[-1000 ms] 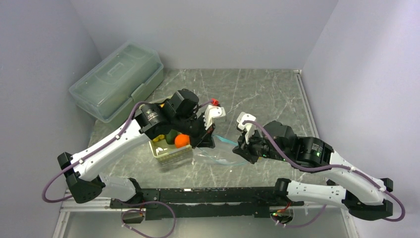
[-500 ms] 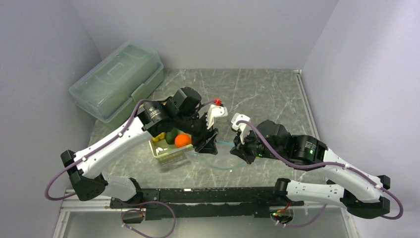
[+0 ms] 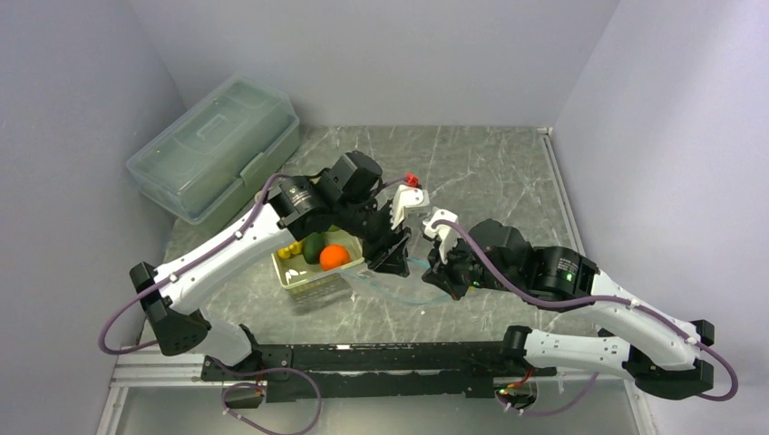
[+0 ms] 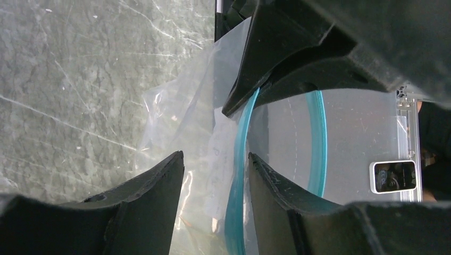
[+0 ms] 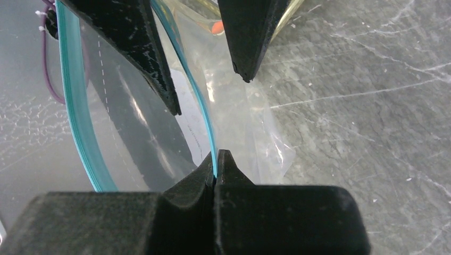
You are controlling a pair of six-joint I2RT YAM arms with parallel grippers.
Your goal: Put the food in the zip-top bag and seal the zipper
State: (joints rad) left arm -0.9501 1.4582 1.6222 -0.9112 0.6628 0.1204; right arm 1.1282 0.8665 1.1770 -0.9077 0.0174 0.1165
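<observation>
The zip-top bag [image 3: 396, 287] is held up above the marble table between my two grippers, its mouth gaping. My right gripper [image 5: 216, 157] is shut on one lip of the teal zipper [image 5: 195, 98]; the other lip [image 5: 74, 117] bows away to the left. My left gripper [image 4: 214, 155] is open, its fingers [image 4: 159, 183] astride that same pinched lip [image 4: 236, 175] without pressing it. The food sits in the pale basket [image 3: 311, 276]: an orange [image 3: 334, 257], a dark green avocado shape [image 3: 313, 246] and yellow pieces [image 3: 290, 252].
A large translucent lidded storage box [image 3: 216, 145] stands at the back left. The basket sits just left of the bag, under my left arm [image 3: 245, 240]. Grey walls close in the table on three sides.
My left gripper has gone from shut to open and shifted right along the bag's mouth. My right gripper has shut on the zipper lip and moved slightly left.
</observation>
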